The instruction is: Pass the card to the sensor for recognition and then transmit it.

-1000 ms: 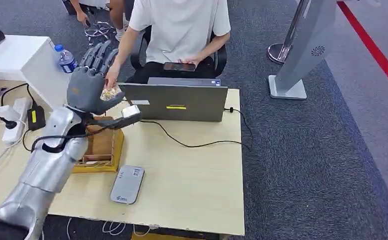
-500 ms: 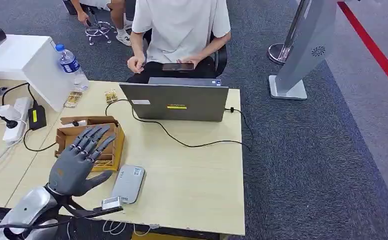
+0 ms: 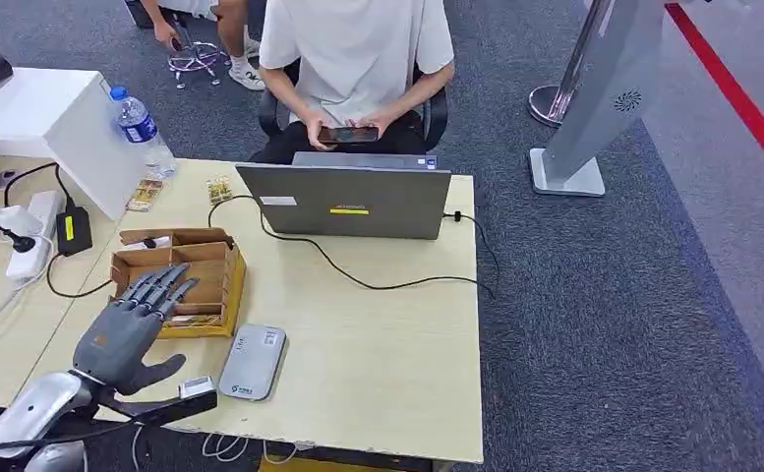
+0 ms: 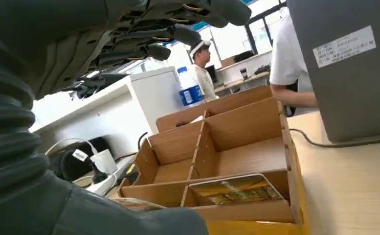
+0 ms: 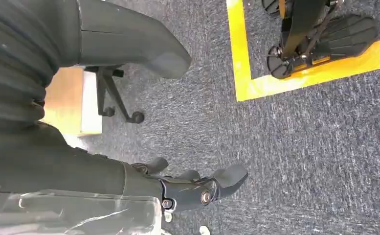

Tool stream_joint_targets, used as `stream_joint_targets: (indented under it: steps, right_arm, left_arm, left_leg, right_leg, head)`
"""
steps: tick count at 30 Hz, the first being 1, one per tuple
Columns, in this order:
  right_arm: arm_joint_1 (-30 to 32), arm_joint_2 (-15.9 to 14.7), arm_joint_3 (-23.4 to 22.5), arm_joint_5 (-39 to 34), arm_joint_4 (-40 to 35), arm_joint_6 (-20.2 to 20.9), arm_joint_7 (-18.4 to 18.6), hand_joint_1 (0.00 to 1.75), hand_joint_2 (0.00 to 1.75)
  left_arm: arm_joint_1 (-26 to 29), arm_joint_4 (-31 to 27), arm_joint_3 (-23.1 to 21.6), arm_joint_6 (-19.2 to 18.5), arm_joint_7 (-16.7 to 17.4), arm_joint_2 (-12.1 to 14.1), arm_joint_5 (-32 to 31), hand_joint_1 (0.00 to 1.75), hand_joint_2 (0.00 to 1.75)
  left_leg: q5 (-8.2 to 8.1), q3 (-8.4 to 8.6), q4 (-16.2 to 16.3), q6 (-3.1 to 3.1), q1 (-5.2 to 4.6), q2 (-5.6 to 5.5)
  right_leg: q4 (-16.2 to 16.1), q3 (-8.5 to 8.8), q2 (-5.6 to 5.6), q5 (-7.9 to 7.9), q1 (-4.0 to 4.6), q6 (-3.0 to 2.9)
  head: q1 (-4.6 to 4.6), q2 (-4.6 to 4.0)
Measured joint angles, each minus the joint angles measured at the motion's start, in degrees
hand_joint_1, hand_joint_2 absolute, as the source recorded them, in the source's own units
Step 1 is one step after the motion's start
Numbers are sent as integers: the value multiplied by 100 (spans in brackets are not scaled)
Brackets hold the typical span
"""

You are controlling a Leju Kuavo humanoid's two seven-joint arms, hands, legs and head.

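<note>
The left hand has dropped from high over the table's far side, where a second ago it held a card out to the seated person, and now hovers low by the near edge, fingers spread and holding nothing, their tips over the middle of the box. That card has gone; the person has both hands on a phone again, so the handover looks finished, and the arm seems to be coming back for another round. The next card leans at a slant in the near compartment of the box (the left wrist view shows it clearly, picture side up, just under the fingers). The sensor, a flat grey pad, sits on the table just beside the hand's thumb side, so the scan should be a short carry once a card is lifted. Two more small packs rest near the laptop. The right hand hangs over the carpet, fingers loosely curled and apart, empty. My guess is that the awkward part ahead is getting a fingertip under a thin card propped at a slant in the compartment.
</note>
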Motion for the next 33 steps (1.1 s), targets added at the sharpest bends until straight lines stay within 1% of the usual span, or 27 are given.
stream_joint_targets:
  steps: [15,21,28,33]
  right_arm:
    - [-1,0,-2,103,-2,33,18,0,175]
    - [-8,0,-2,168,-4,52,42,0,175]
    - [-13,0,-2,221,-7,68,42,0,175]
    - [-19,0,-2,262,-11,112,42,0,175]
  left_arm:
    - [-203,293,17,-171,103,-17,50,0,175]
    - [-427,518,0,-245,135,-153,-28,0,175]
    - [-674,660,-164,-289,135,-277,-124,0,175]
    - [-836,807,-361,-337,133,-302,-166,0,175]
  left_leg:
    - [0,1,0,0,0,0]
    - [0,1,1,0,0,-2]
    - [0,0,2,0,0,-2]
    - [0,1,2,0,0,-2]
  right_leg:
    - [0,-1,0,0,0,0]
    - [-1,-1,-2,0,0,0]
    - [-1,-1,-2,1,0,0]
    - [-1,-1,-2,1,0,0]
  head:
    - [0,0]
    - [0,0]
    - [0,0]
    - [0,0]
